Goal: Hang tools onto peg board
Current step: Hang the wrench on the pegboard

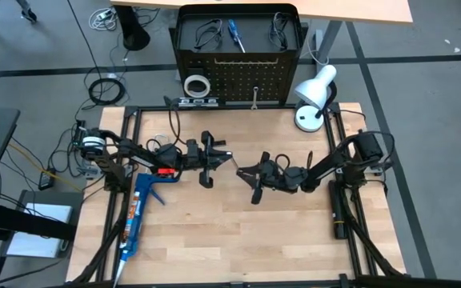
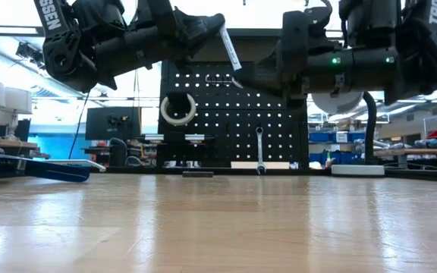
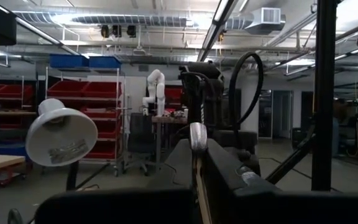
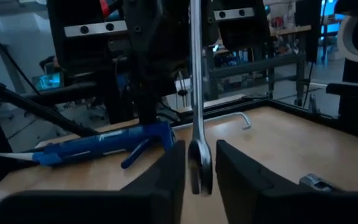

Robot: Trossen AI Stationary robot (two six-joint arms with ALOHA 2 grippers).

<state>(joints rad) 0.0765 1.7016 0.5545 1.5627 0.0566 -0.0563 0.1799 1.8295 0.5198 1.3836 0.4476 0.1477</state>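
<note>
Silver wrench; black perforated peg board

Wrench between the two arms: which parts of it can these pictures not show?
- Right wrist view: the wrench has its top cut off by the picture's edge.
- Left wrist view: most of its shaft is hidden by the left gripper.
- High view: too small, only a thin pale line.

Wrench hangs between both arms, before peg board.
</note>
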